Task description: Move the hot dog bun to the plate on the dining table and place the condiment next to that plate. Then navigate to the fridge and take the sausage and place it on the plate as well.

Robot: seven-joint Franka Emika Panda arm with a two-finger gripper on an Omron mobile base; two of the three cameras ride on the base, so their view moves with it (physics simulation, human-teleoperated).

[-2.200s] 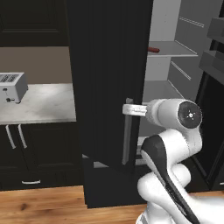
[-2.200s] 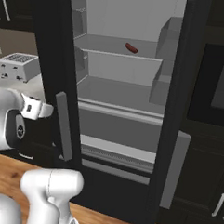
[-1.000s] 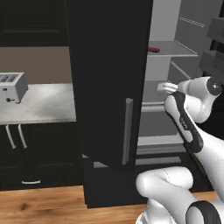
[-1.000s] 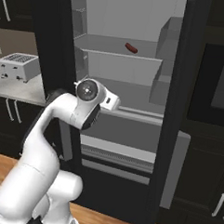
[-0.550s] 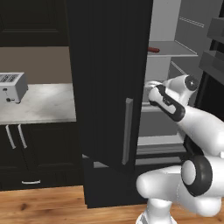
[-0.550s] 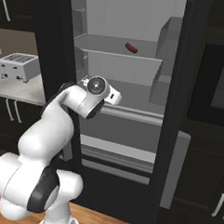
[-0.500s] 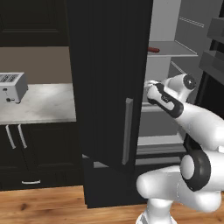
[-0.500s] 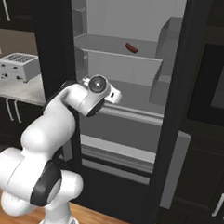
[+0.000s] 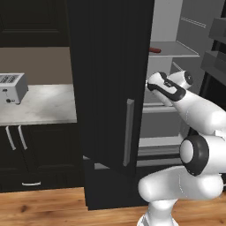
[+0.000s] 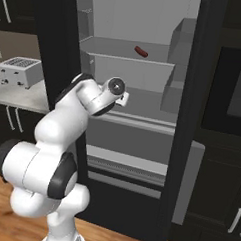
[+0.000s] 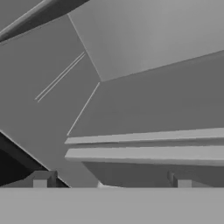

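Two base cameras are facing the fridge (image 10: 144,93), its door standing open over a wood floor (image 9: 44,205). Gripper (image 11: 111,179) is hanging released, tips spread wide, grasping nothing, reaching into the pale interior. Left view is showing a toaster (image 9: 11,87) on a marble counter (image 9: 44,106). Farther back, the sausage (image 10: 141,51) is lying on an upper shelf.
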